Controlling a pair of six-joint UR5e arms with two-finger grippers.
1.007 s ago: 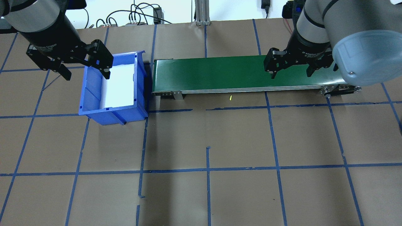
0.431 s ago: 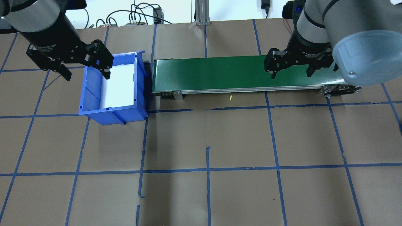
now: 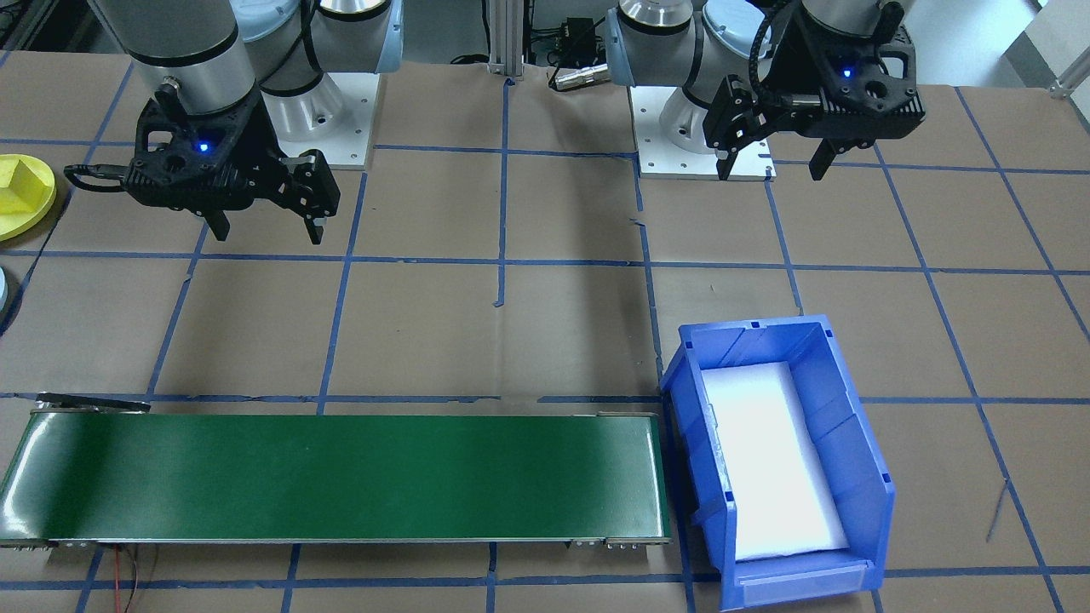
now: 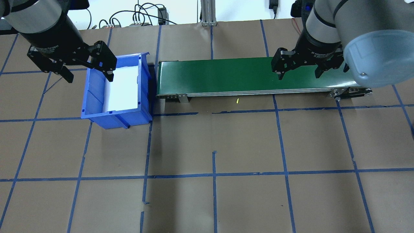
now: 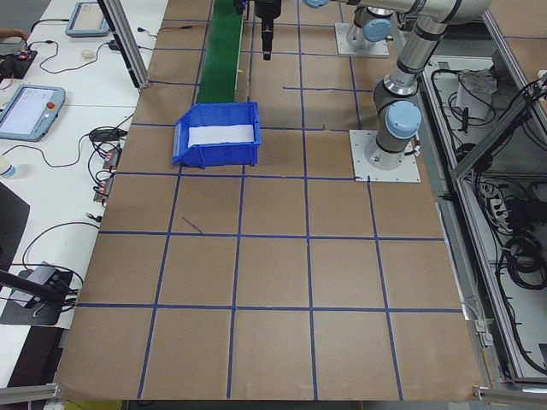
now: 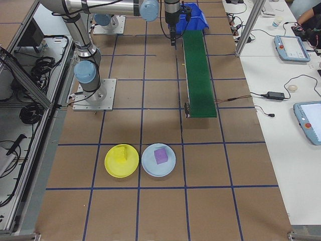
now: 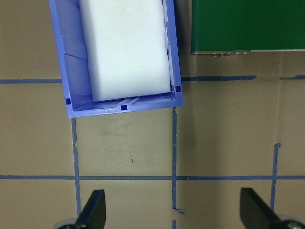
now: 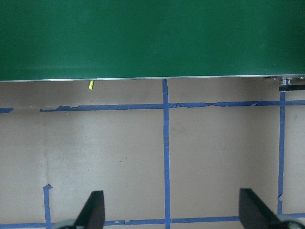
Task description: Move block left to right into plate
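The yellow plate (image 6: 121,166) sits on the table past the conveyor's end and shows again as the plate (image 3: 19,209) at the left edge of the front-facing view. A yellow block (image 6: 123,153) lies in it. My left gripper (image 4: 90,78) hangs open and empty above the bare table on the near side of the blue bin (image 4: 93,97), with both fingers (image 7: 93,212) showing in the left wrist view. My right gripper (image 4: 299,77) is open and empty too, above the bare table on the near side of the green conveyor belt (image 4: 226,74). From the front, the left gripper (image 3: 773,170) and right gripper (image 3: 270,232) both hover high.
The bin (image 3: 843,426) holds only a white foam pad (image 3: 771,460). A light blue plate (image 6: 158,165) with a purple block (image 6: 160,155) lies beside the yellow one. The robot bases (image 3: 328,119) stand on the near side. Cables lie beyond the table's far edge.
My right arm has stayed put. The left arm, bin and conveyor look unchanged.
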